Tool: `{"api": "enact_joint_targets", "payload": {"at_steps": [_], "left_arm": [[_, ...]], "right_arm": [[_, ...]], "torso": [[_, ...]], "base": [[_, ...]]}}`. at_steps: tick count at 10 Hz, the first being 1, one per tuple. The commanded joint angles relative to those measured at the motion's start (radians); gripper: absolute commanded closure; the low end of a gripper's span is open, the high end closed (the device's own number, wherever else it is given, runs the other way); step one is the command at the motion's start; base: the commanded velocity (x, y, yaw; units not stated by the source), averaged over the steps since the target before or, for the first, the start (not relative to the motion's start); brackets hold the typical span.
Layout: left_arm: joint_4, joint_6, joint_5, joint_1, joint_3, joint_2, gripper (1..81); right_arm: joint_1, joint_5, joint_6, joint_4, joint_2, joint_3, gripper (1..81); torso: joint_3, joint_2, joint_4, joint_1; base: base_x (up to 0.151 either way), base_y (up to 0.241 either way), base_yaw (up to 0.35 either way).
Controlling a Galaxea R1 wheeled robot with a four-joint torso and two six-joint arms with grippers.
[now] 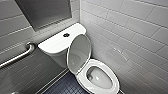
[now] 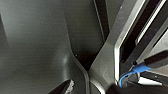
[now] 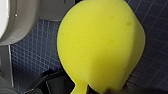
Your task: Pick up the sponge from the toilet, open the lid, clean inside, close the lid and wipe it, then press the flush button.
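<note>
The white toilet stands in the corner, its bowl showing and the seat ring down. The lid stands raised, leaning back toward the tank. The small dark flush button sits in the middle of the tank top. In the right wrist view the yellow sponge looms large over the blue floor, pinched at its lower end by my right gripper, with a curved part of the toilet beside it. My left gripper holds nothing, facing dark robot parts.
A steel grab bar runs along the grey tiled wall on the left. White tiled wall closes in right of the toilet. Dark blue small-tiled floor lies in front. A grey panel hangs above the tank.
</note>
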Motion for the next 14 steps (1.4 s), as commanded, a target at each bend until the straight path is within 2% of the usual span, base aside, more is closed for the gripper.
{"api": "enact_joint_targets", "payload": {"at_steps": [1, 2, 4, 7, 8, 9, 10, 11, 12, 13, 14], "left_arm": [[-0.004, 0.002, 0.091, -0.065, 0.145, -0.091, 1.0], [-0.007, 0.002, 0.091, -0.088, 0.174, -0.117, 1.0], [-0.010, -0.007, 0.091, -0.136, 0.243, -0.180, 1.0], [-0.033, -0.021, 0.091, -0.216, 0.360, -0.264, 1.0], [-0.052, -0.021, 0.093, -0.249, 0.372, -0.278, 1.0], [-0.073, -0.021, 0.103, -0.285, 0.384, -0.292, 1.0], [-0.102, -0.021, 0.110, -0.323, 0.403, -0.312, 1.0], [-0.130, -0.021, 0.113, -0.361, 0.423, -0.329, 1.0], [-0.165, -0.023, 0.114, -0.409, 0.427, -0.338, 1.0], [-0.214, -0.026, 0.113, -0.456, 0.420, -0.346, 1.0], [-0.280, -0.027, 0.114, -0.513, 0.415, -0.350, 1.0]], "right_arm": [[-0.112, 0.053, -0.005, -0.069, -0.024, -0.068, 81.1], [-0.160, 0.077, -0.008, -0.069, 0.000, -0.108, 81.1], [-0.255, 0.139, -0.032, -0.097, 0.051, -0.188, 81.1], [-0.402, 0.293, -0.035, -0.164, 0.138, -0.293, 81.1], [-0.439, 0.324, -0.034, -0.167, 0.160, -0.330, 81.1], [-0.470, 0.350, -0.034, -0.169, 0.177, -0.359, 81.1], [-0.494, 0.384, -0.035, -0.169, 0.186, -0.386, 81.1], [-0.522, 0.418, -0.034, -0.169, 0.195, -0.404, 81.1], [-0.545, 0.444, -0.034, -0.172, 0.212, -0.428, 81.1], [-0.573, 0.459, -0.034, -0.179, 0.234, -0.458, 81.1], [-0.611, 0.481, -0.034, -0.187, 0.261, -0.490, 81.1]], "torso": [[0.000, 0.000, 0.000, 0.000], [0.000, 0.100, 0.000, -0.064], [0.000, 0.123, 0.000, -0.079], [0.000, 0.229, 0.000, -0.145], [0.075, 0.266, 0.000, -0.169], [0.104, 0.198, -0.022, -0.124], [0.123, 0.223, -0.023, -0.139], [0.147, 0.230, -0.035, -0.144], [0.148, 0.239, -0.012, -0.148], [0.113, 0.242, -0.018, -0.151], [0.127, 0.242, -0.020, -0.153]], "base": [[0.000, 0.000, 0.000], [0.000, 0.000, 0.000], [0.000, 0.000, 0.000], [0.000, 0.000, 0.000], [0.000, 0.000, 0.000], [0.000, 0.000, 0.000], [0.000, 0.000, 0.000], [0.000, 0.000, 0.000], [0.000, 0.000, 0.000], [0.000, 0.000, 0.000], [0.000, 0.000, 0.000]]}}
